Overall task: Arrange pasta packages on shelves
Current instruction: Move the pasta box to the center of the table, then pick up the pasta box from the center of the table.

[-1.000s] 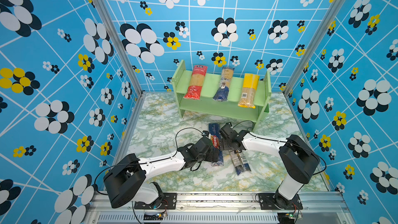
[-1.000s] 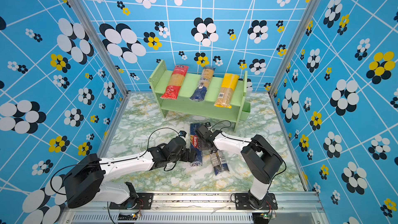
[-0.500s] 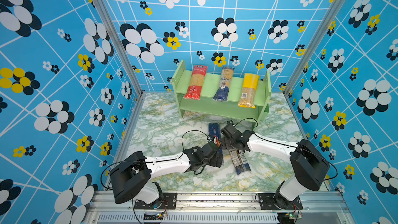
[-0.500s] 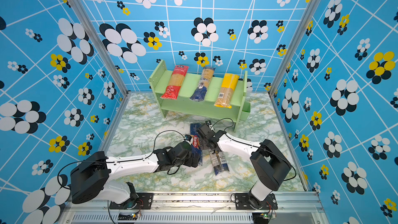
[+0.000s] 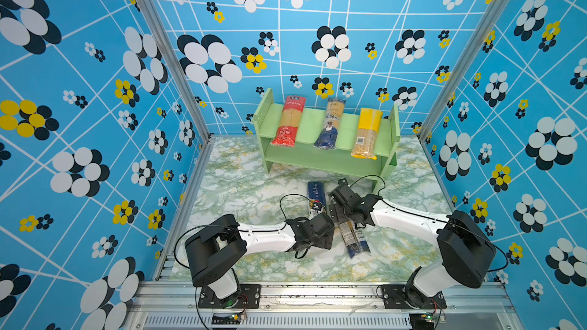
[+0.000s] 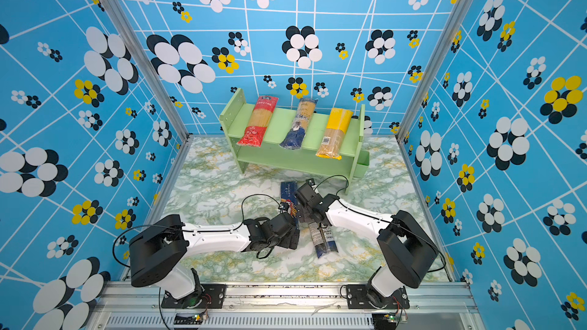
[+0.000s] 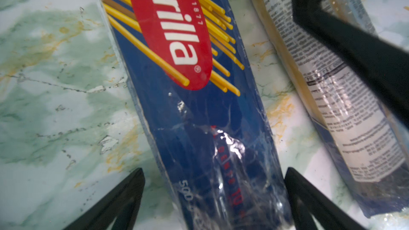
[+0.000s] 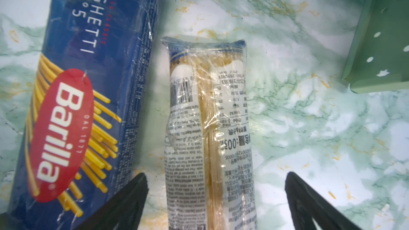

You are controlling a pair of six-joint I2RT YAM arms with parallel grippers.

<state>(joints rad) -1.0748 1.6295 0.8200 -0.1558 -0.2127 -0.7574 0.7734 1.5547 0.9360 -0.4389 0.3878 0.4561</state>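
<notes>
Label pack (image 5: 354, 240): clear pasta pack with a navy and white label, nearest of the five. Lies flat on the table (image 5: 247, 192), just 5 o'clock of centre (6 = robot side, 12 = back wall). Near end is swung toward 5 o'clock; far end is under the right gripper.
Left gripper (image 7: 213, 171): arm stretched in from 7 o'clock, low over the near end of the Barilla pack (image 5: 315, 193). Jaws wide, one finger (image 7: 131, 184) on each side of that pack, nothing gripped. Contact with the wrapper: cannot tell.
Right gripper (image 8: 215, 174): arm stretched in from 4 o'clock, over the label pack. Jaws wide and straddling it, with table showing on both sides; nothing gripped. One of its fingers (image 7: 365, 58) crosses in front of the label pack in the left wrist view.
Barilla pack: dark blue, flat at table centre, long axis 12–6, logo up. Sits just 9 o'clock of the label pack and apart from it; the gap widens toward 6.
Shelf (image 5: 311, 125): pale green, two tiers, at 12 o'clock by the back wall. Its right side panel (image 8: 380, 40) is near the right gripper, toward 2 o'clock.
Upper tier, 9 to 3: red pack (image 5: 288, 122), navy-end pack (image 5: 332, 122), yellow pack (image 5: 365, 134). Each lies front to back, apart from its neighbours, near end overhanging the front edge.
</notes>
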